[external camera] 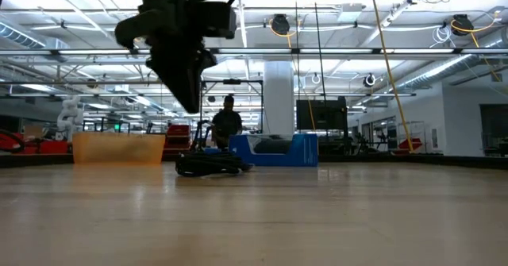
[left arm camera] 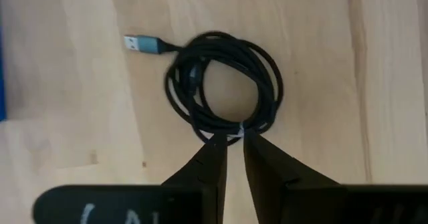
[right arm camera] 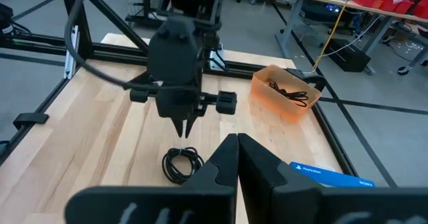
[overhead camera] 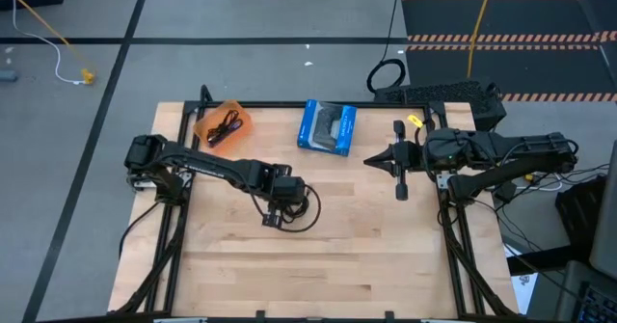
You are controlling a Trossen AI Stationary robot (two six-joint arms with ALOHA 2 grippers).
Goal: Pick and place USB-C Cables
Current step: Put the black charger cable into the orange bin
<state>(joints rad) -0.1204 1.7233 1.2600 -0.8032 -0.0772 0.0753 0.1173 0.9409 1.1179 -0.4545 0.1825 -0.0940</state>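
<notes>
One black coiled USB-C cable (overhead camera: 301,213) (left arm camera: 224,80) lies flat on the wood near the table's middle, its blue-grey plug (left arm camera: 140,43) sticking out. My left gripper (overhead camera: 275,217) (left arm camera: 234,142) (external camera: 190,107) hangs above the coil's rim, pointing down, clear of it, fingers shut to a narrow slit. A second black cable (right arm camera: 289,92) lies inside the orange bin (overhead camera: 222,122). I see no blue-purple cable. My right gripper (overhead camera: 369,159) (right arm camera: 237,140) waits shut, level, over the table's right part.
A blue box (overhead camera: 328,127) (external camera: 274,149) sits at the far middle of the table, right of the orange bin (external camera: 119,148). Bare wood lies toward the near edge. A black frame borders the table. A person (external camera: 228,123) stands in the room far behind.
</notes>
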